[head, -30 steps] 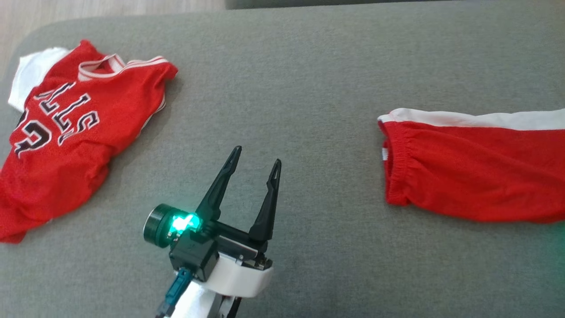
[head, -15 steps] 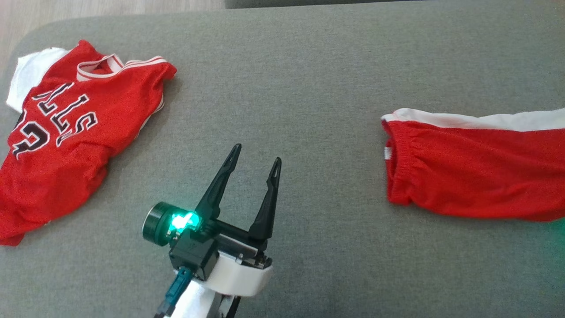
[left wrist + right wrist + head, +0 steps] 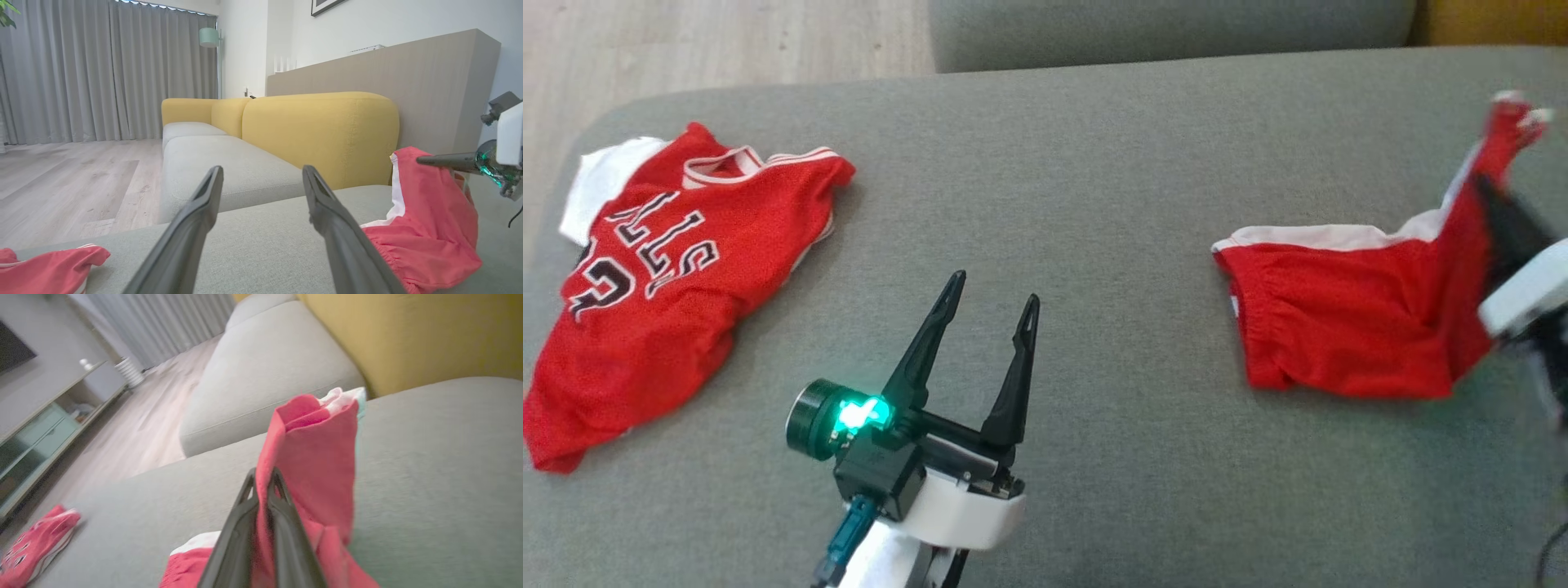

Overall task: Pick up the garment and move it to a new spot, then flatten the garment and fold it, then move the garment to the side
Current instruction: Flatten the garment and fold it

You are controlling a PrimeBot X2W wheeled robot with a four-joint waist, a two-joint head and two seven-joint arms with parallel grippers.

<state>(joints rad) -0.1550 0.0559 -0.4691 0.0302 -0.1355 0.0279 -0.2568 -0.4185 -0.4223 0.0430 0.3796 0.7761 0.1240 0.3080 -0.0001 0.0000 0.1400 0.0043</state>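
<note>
The left gripper (image 3: 995,289) hovers over the grey sofa (image 3: 1094,163), jaws wide apart and empty. Well to their right, the right gripper (image 3: 264,473) has its jaws clamped on one end of the red shorts (image 3: 1339,327). That end stands up off the cushion while the waistband end lies flat. The grip is blurred, seemingly near a leg hem. Far left of the open jaws lies a red jersey (image 3: 678,269). Beyond, a yellow backrest (image 3: 318,134).

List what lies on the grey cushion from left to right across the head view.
red jersey → left gripper, hovering open → red shorts, one end lifted
</note>
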